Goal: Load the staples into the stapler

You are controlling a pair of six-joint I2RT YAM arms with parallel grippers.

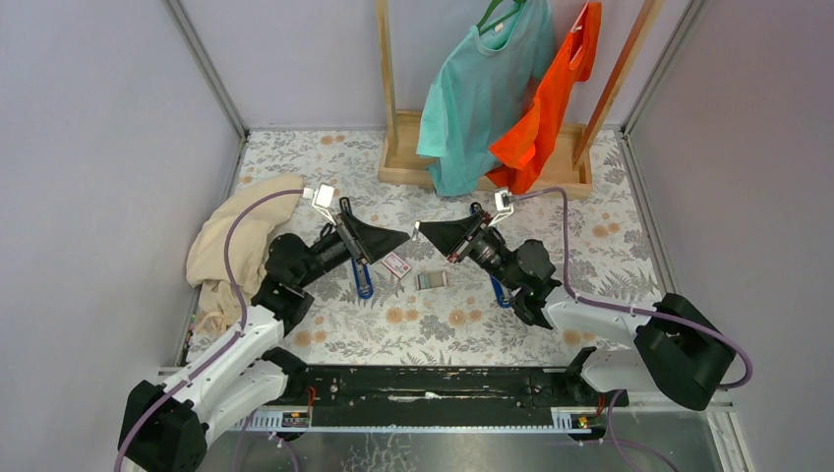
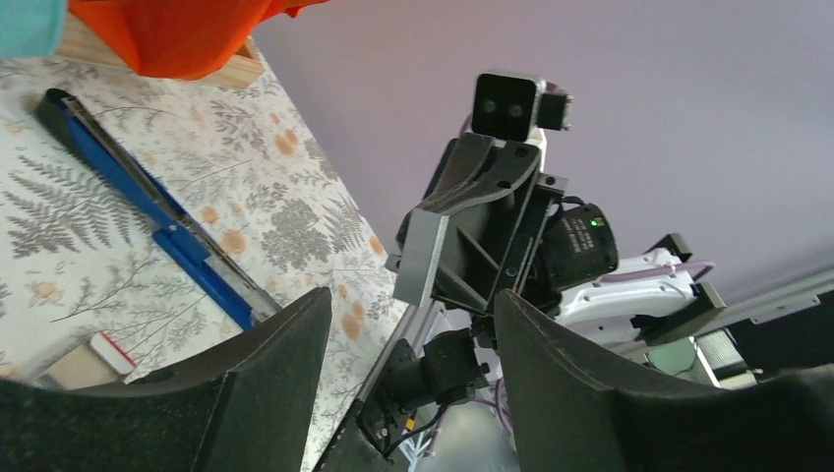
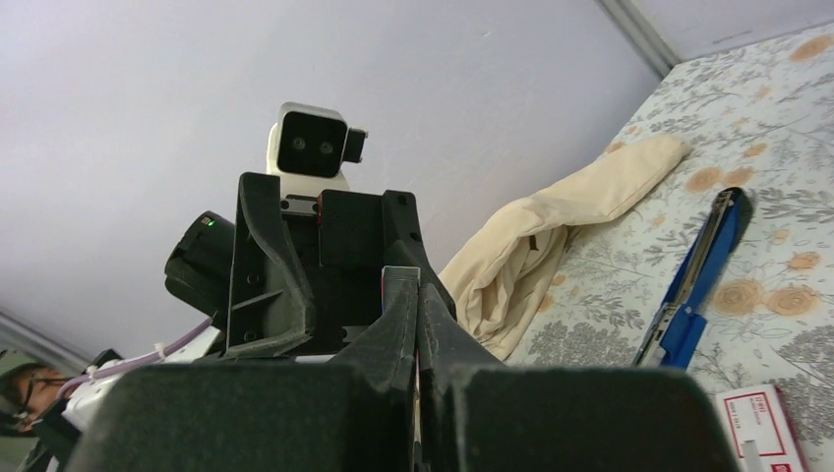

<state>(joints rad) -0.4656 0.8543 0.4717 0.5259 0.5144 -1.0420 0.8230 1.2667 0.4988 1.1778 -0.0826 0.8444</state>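
The left jaws we read as released and the right as clenched on nothing we can confirm, both raised just beyond the staple box (image 1: 395, 264), while the staples (image 1: 431, 280) lie on the counter (image 1: 443, 329) just right of that box, long axis crosswise, about equidistant from both.

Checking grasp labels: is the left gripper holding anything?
No; in the left wrist view the left gripper stands open, with nothing between its fingers.

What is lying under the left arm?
A blue stapler on the floral table; its near end shows below the left gripper, its far end above it, and the middle is covered by the arm.
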